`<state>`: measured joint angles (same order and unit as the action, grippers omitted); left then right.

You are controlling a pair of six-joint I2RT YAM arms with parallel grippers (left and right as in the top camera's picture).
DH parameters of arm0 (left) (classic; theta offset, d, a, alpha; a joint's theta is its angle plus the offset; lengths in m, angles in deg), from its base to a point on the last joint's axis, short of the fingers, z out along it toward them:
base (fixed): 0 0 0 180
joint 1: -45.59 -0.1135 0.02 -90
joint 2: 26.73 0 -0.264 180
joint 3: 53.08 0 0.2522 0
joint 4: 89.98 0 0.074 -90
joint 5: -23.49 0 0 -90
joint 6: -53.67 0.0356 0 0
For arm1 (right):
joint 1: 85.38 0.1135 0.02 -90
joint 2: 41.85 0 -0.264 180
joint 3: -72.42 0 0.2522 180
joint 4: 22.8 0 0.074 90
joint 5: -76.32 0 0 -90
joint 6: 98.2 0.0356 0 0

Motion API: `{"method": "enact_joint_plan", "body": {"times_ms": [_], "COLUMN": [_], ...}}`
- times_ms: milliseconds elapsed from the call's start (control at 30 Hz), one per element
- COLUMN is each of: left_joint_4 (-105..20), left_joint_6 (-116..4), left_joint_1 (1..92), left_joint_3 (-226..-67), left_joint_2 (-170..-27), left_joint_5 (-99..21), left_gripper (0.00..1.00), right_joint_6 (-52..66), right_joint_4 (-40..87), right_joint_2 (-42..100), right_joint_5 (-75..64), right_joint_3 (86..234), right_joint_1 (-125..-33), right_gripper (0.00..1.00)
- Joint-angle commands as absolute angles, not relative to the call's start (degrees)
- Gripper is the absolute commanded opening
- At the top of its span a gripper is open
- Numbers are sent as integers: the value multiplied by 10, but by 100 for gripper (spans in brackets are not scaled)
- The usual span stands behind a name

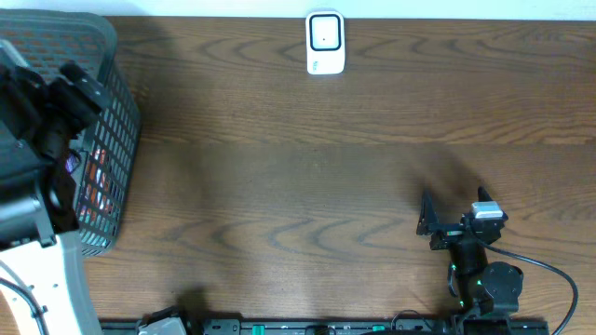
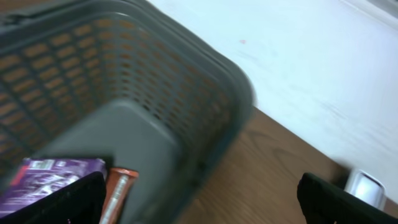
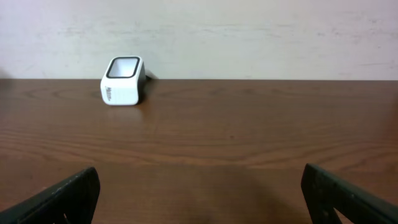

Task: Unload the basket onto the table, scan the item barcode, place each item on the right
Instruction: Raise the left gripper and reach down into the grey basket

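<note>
The item to be scanned has not been lifted out yet. A purple box [image 2: 53, 177] lies on the floor of the grey plastic basket [image 2: 186, 81], with an orange packet [image 2: 119, 186] just beside it on its right. Both are blurred in the left wrist view, though a barcode patch can be made out on the purple one's upper edge, and I cannot tell which of the two is meant to be scanned. Seen from overhead, the basket stands at the left edge of the desk [image 1: 298, 186], and red and purple show through its mesh wall.

The left claw [image 2: 205, 208] hangs above the basket's open top with its jaws spread as wide as they go and nothing between them. Its dark fingers [image 2: 74, 199] frame the basket's rim and bare wood, the left one near the box and packet without touching either.

The white barcode scanner [image 1: 325, 42] sits upright at the far edge of the desk near the middle, well apart from the basket, with bare wood all around it and nothing held before its window. The right claw [image 3: 199, 199] is low over the near right part of the desk, facing the scanner across open wood. Its jaws are also fully spread and it holds nothing.

By my reading the task is at its very start. Picking an item, carrying it across to the scanner and turning its barcode toward the window all remain to be done.
</note>
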<state>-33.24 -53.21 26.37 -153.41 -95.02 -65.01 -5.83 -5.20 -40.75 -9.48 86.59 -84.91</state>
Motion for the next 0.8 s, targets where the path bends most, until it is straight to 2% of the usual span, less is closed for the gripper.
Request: {"method": "enact_joint_plan", "body": {"times_ms": [0, 300, 567, 767], "left_joint_4": [-337, -361, -314, -260], "left_joint_6": [-563, -580, -582, -628], "left_joint_1": [215, 123, 122, 122], "left_joint_3": [-1547, -1547, -1547, -1547], "left_joint_2": [-976, -1038, -1149, -1227], "left_joint_5": [-664, -679, -732, -801], "left_gripper": [97, 96, 96, 96], "right_joint_6": [-53, -53, -53, -53], "right_joint_4": [-50, -50, -50, -50], "right_joint_2": [-407, -407, -407, -407], "right_joint_5": [-97, -97, -97, -97], "right_joint_3": [865, 865, 865, 865], "right_joint_1": [-845, -845, -845, -845], "right_gripper": [99, 99, 99, 99]}}
